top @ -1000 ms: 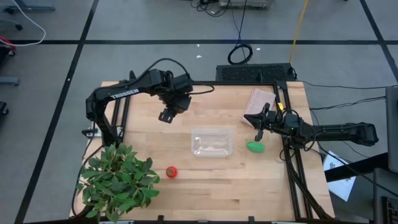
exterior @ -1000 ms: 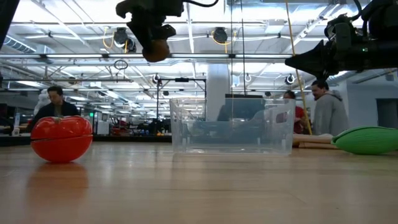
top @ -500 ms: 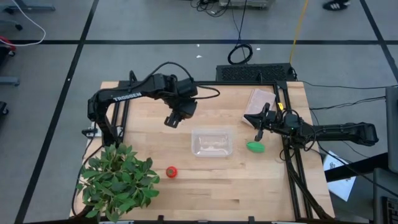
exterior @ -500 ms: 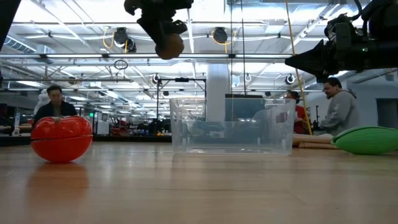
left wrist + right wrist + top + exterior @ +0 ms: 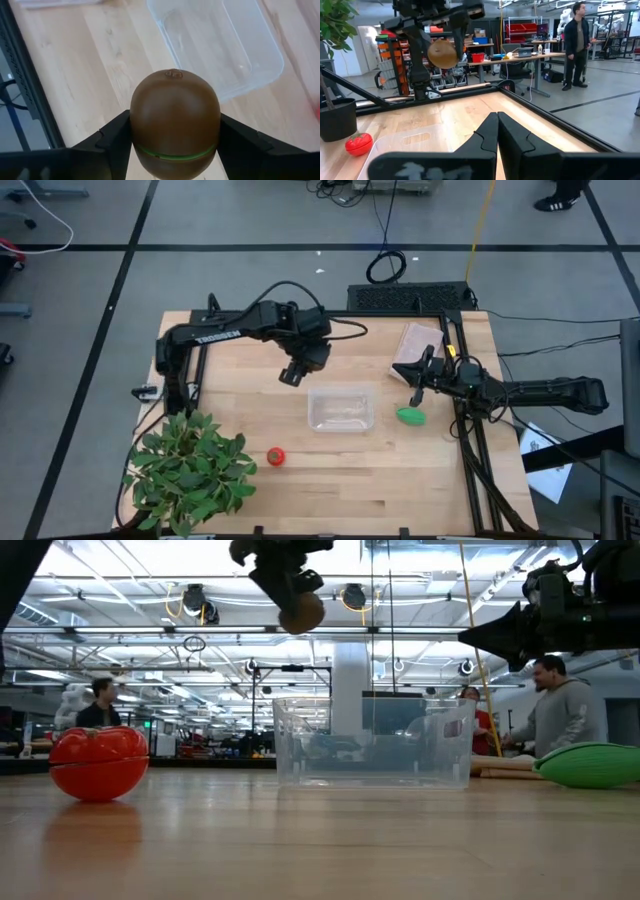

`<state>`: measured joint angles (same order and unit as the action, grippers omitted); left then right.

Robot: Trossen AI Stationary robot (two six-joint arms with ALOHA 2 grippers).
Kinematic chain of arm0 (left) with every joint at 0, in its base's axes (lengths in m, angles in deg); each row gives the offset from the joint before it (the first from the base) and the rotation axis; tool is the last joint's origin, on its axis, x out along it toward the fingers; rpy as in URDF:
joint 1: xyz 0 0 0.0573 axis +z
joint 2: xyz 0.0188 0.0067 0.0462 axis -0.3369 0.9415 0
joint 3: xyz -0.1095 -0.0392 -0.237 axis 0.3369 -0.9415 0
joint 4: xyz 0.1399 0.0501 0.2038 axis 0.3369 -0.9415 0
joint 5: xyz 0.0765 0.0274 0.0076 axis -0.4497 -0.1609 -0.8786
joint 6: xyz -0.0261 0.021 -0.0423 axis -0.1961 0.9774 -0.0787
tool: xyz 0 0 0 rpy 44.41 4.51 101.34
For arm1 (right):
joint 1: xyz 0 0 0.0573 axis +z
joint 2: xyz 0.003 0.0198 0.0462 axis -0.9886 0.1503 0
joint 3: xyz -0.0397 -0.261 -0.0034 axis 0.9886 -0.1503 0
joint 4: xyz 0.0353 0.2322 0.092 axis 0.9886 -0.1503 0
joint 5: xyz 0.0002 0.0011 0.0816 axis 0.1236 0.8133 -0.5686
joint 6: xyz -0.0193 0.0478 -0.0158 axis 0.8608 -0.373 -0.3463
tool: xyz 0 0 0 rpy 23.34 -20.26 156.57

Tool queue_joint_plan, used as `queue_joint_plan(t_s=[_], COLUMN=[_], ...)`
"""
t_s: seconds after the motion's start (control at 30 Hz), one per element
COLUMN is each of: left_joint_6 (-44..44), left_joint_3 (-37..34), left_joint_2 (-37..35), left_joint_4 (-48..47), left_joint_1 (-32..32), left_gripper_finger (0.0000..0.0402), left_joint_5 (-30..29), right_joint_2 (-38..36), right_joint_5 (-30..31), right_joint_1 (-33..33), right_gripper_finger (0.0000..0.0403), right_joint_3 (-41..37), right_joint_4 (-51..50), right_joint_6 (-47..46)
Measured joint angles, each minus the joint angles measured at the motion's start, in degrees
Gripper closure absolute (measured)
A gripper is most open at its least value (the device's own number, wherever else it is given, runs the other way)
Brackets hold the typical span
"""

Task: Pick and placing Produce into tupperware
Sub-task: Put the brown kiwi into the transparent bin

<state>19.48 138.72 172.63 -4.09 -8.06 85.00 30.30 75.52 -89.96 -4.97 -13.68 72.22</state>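
Since a second ago the left end effector point(image 5: 292, 374) is drifting right with the kiwi point(image 5: 301, 613) clamped between its fingers, now hanging above the table point(image 5: 240, 420) just off the tupperware's point(image 5: 341, 408) far-left corner. Right end effector point(image 5: 416, 396) is sitting pinched closed over the green piece point(image 5: 410, 416). Tomato point(image 5: 275, 456) is lying near the plant point(image 5: 190, 470).

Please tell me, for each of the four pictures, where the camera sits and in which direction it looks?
High: above the table, looking straight down; both arms show, left gripper, right gripper.
Low: at table-top height, looking level across; tomato, tupperware.
Left wrist: looks down past its jaws, shut on the kiwi.
Right wrist: looks across the table past its shut jaws.
Shared: the kiwi shows in low, left wrist and right wrist views.
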Motion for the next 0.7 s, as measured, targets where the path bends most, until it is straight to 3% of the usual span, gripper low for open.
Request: queue_joint_plan(t_s=[0.27,0.53,0.7], left_joint_6=[0.96,1.68,0.08], left_joint_3=[14.11,15.33,14.87], left_joint_2=[9.69,12.17,12.04], left_joint_4=[-5.05,-3.1,1.05], left_joint_1=[-1.36,-3.64,-4.97], left_gripper_finger=[0.0161,0.0162,0.0162], left_joint_5=[0.01,0.54,4.58], right_joint_2=[0.31,0.31,0.31], right_joint_5=[0.0,0.0,0.0], right_joint_1=[0.02,0.01,0.01], right_gripper_finger=[0.0403,0.0403,0.0403], right_joint_3=[0.0,0.0,0.0], right_joint_4=[0.02,0.02,-0.05], right_joint_6=[-0.02,-0.02,-0.02])
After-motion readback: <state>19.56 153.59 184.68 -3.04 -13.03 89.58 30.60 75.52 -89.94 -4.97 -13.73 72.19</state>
